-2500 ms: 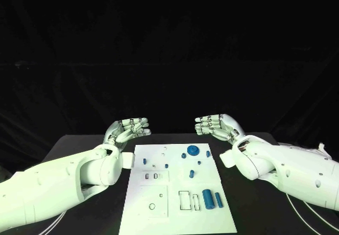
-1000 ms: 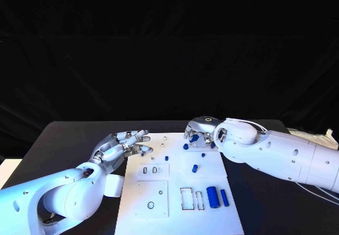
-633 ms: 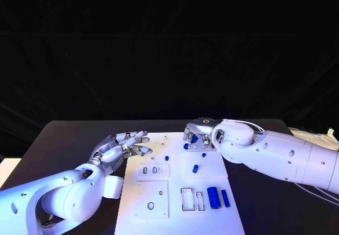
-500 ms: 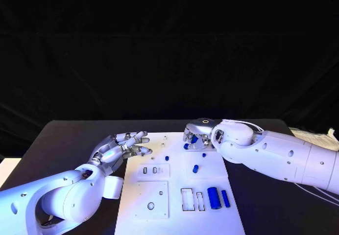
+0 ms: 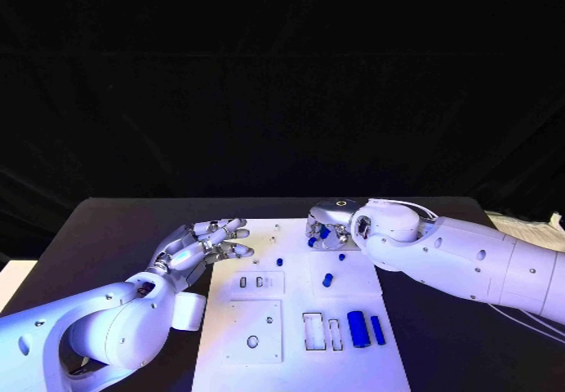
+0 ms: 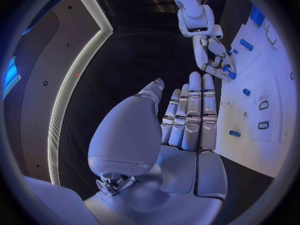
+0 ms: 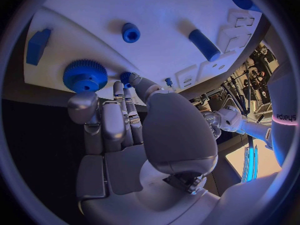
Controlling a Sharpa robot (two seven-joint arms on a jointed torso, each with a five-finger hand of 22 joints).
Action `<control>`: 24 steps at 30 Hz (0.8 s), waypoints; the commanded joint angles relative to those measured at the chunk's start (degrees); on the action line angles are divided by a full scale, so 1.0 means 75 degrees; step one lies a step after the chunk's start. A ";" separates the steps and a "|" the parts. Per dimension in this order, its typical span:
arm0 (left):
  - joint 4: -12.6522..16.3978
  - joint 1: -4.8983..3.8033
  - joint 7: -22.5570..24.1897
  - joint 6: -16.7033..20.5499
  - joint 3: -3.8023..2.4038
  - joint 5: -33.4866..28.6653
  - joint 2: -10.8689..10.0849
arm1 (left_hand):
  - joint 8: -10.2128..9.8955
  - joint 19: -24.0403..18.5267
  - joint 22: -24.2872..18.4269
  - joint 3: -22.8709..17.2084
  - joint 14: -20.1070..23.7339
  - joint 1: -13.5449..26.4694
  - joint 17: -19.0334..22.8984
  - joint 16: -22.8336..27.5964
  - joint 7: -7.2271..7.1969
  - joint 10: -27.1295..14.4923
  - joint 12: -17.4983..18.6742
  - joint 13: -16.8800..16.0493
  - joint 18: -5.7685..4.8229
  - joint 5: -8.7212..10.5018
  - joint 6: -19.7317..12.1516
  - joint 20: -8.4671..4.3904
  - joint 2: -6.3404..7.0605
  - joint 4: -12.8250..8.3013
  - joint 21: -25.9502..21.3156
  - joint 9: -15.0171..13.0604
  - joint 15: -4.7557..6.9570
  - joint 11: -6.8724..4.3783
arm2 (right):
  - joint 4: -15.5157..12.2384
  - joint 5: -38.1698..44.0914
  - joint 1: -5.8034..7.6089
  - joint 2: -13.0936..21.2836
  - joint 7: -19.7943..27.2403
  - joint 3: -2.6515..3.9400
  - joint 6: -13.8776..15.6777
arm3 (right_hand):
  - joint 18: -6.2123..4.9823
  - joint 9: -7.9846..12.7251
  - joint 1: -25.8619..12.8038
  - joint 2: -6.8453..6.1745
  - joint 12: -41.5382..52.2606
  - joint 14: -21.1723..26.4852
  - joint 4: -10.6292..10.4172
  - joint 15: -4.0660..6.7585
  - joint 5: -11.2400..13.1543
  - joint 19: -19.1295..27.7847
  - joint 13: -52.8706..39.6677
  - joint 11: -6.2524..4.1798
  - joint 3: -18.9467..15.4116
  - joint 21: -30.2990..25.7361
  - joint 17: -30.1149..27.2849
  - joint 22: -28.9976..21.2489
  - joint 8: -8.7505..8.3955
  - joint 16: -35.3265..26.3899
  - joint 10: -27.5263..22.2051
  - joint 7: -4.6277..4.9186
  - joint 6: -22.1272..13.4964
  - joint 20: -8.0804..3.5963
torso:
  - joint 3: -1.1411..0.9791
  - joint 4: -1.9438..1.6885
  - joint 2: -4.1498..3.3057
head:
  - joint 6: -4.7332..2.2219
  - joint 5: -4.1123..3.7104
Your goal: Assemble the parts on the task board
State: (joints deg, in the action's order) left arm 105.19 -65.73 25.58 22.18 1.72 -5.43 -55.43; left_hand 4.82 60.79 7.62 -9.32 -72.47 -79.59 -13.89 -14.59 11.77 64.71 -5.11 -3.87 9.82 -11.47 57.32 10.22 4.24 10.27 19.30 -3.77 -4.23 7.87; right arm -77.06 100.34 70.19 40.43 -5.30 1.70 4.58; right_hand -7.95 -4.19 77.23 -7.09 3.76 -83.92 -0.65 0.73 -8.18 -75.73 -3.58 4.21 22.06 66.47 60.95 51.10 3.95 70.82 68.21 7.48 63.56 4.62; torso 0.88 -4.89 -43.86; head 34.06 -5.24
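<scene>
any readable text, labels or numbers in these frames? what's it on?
"POISYS" or similar, dark letters on the white left arm, seen in the right wrist view; blurred, so the reading is uncertain.
Task board: only outlines and slots, no print that can be read.
Blue parts, such as the gear: no markings visible.

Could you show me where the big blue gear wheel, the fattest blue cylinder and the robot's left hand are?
blue gear (image 7: 85, 75): right wrist view, on its toothed top face.
fat blue cylinder (image 5: 357, 328): head view, mid-length on its side.
left hand (image 5: 202, 244): head view, on the hand's middle.
</scene>
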 commanded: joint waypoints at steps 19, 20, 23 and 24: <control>-0.0010 -0.0013 -0.0037 -0.0042 -0.0008 -0.0015 0.0006 | -0.0041 -0.0038 -0.0012 0.0016 0.0040 0.0052 -0.0022 0.0039 0.0030 -0.0034 0.0036 0.0008 0.0075 0.0030 -0.0044 0.0016 -0.0023 -0.0014 -0.0053 0.0008 0.0000 0.0033 | 0.0025 0.0041 -0.0009 -0.0027 0.0312 -0.0010 0.0228 | 0.0329 -0.0096 0.0085 0.0242 0.0041 -0.0361 -0.0308 0.0066 0.0117 -0.0400 -0.0034 -0.0130 0.0281 0.0861 0.0270 0.1174 0.0096 0.0358 0.0532 -0.0130 0.0501 -0.0020 | 0.0007 -0.0028 -0.0041 | 0.0022 -0.0044; -0.0013 -0.0013 -0.0039 -0.0041 -0.0008 -0.0016 0.0006 | -0.0041 -0.0038 -0.0012 0.0016 0.0040 0.0052 -0.0022 0.0039 0.0030 -0.0034 0.0036 0.0008 0.0075 0.0030 -0.0044 0.0016 -0.0023 -0.0014 -0.0053 0.0008 0.0000 0.0033 | -0.0003 0.0029 -0.0009 -0.0014 0.0301 -0.0009 0.0381 | 0.0363 -0.0108 0.0074 0.0264 0.0045 -0.0357 -0.0337 0.0081 0.0136 -0.0476 -0.0038 -0.0146 0.0291 0.0987 0.0265 0.1373 0.0107 0.0363 0.0586 -0.0143 0.0540 -0.0024 | 0.0006 -0.0030 -0.0041 | 0.0020 -0.0044; -0.0024 -0.0013 -0.0045 -0.0031 -0.0008 -0.0016 0.0007 | -0.0042 -0.0038 -0.0013 0.0015 0.0039 0.0051 -0.0024 0.0039 0.0030 -0.0036 0.0038 0.0008 0.0075 0.0029 -0.0045 0.0017 -0.0025 -0.0015 -0.0053 0.0008 0.0000 0.0033 | -0.0102 0.0001 -0.0009 0.0032 0.0178 -0.0003 0.0759 | 0.0388 -0.0133 0.0069 0.0313 0.0029 -0.0349 -0.0395 0.0113 0.0160 -0.0535 -0.0036 -0.0171 0.0331 0.1116 0.0288 0.1546 0.0112 0.0400 0.0679 -0.0159 0.0600 -0.0041 | 0.0007 -0.0040 -0.0048 | 0.0003 -0.0043; -0.0028 -0.0013 -0.0047 -0.0029 -0.0008 -0.0016 0.0007 | -0.0047 -0.0035 -0.0014 0.0012 0.0035 0.0048 -0.0031 0.0038 0.0033 -0.0042 0.0042 0.0009 0.0076 0.0028 -0.0051 0.0018 -0.0033 -0.0019 -0.0053 0.0008 -0.0001 0.0035 | -0.0136 -0.0014 -0.0008 0.0045 0.0132 0.0001 0.0850 | 0.0390 -0.0138 0.0061 0.0321 0.0026 -0.0347 -0.0412 0.0118 0.0174 -0.0538 -0.0036 -0.0175 0.0336 0.1130 0.0292 0.1562 0.0113 0.0406 0.0697 -0.0161 0.0610 -0.0045 | 0.0009 -0.0042 -0.0048 | -0.0003 -0.0044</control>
State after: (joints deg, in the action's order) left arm 104.97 -65.75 25.12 22.24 1.71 -5.46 -55.44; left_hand 4.82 60.79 7.58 -9.32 -72.48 -79.59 -14.07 -14.59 11.97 64.71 -5.11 -3.88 9.82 -11.47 57.12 10.22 4.24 10.27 19.08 -3.78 -4.22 7.87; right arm -77.77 100.23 70.12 40.72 -4.18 1.65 6.74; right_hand -6.14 -4.46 77.66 -5.83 3.71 -83.93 -3.51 1.15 -7.15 -79.32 -3.87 2.77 24.60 74.77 63.05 62.71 4.61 73.51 73.11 6.39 67.50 4.32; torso 0.93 -5.13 -44.18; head 34.15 -5.55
